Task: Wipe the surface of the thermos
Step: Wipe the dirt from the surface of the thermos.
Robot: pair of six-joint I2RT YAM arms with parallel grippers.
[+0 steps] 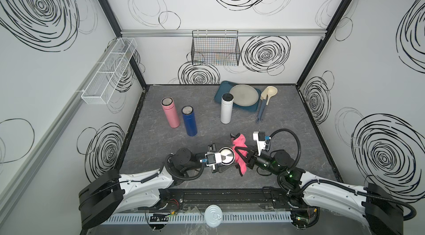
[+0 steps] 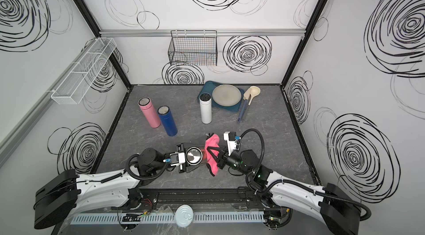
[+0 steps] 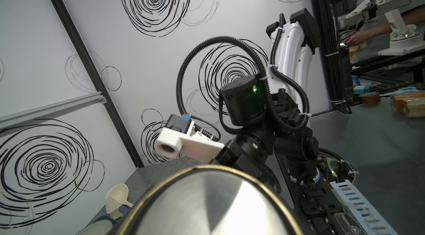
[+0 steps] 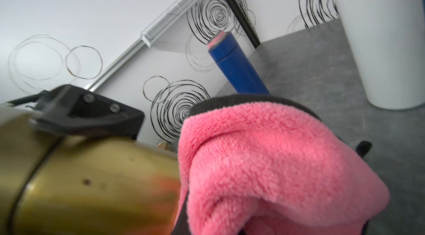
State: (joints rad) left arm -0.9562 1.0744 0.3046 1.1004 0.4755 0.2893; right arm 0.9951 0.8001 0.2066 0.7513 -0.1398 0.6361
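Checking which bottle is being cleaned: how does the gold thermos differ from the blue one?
The gold thermos is clamped in the left gripper; the blue thermos stands free on the table. The pink cloth, held by the right gripper, presses the gold one; nothing touches the blue. Both are cylindrical.

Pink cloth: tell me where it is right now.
In a top view the pink cloth is front centre, clamped in the right gripper and pressed against the gold thermos held by the left gripper.
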